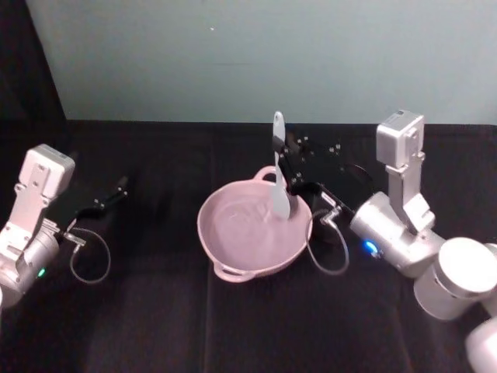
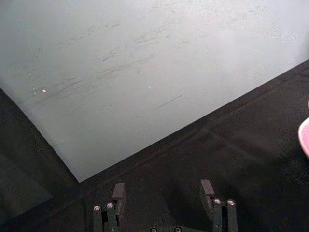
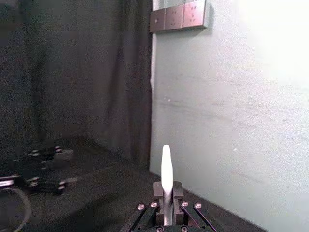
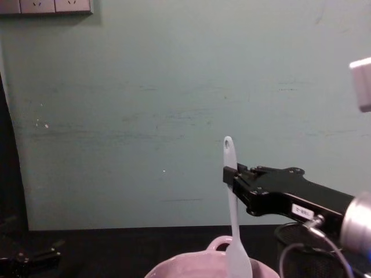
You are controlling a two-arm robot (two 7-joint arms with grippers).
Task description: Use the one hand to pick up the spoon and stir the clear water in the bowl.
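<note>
1. Right arm (image 1: 404,241), silver and white, enters from the head view's lower right corner and reaches left and away across the black table (image 1: 155,318).
2. Its right tool (image 1: 279,165) is clamped narrow on the spoon (image 1: 278,183), gripping the upper handle just below the holed tip.
3. In the chest view the spoon (image 4: 232,214) stands nearly upright, its long axis vertical. The tip points up in front of the wall (image 4: 145,116) and the oval scoop points down.
4. From the right wrist view, the handle (image 3: 165,164) rises straight out from between the shut jaws of the right tool (image 3: 165,187).
5. The scoop dips below the rim of the bowl (image 1: 203,233) on its far right side, close to the far loop handle. Whether it touches the bottom I cannot tell.
6. Water (image 1: 245,225) shows only as a faint pale sheen across the bowl's inside. Most of that inside lies open to the left of the scoop and nearer the robot.
7. The bowl sits mid-table with bare black cloth all round it, and its second loop handle faces the robot.
8. The left tool (image 1: 116,189) hovers low over the table, well apart from the bowl on the left. In its wrist view the fingers (image 2: 118,192) stand wide apart, holding nothing.
9. The bowl's rim (image 2: 305,137) just shows at that view's edge.
</note>
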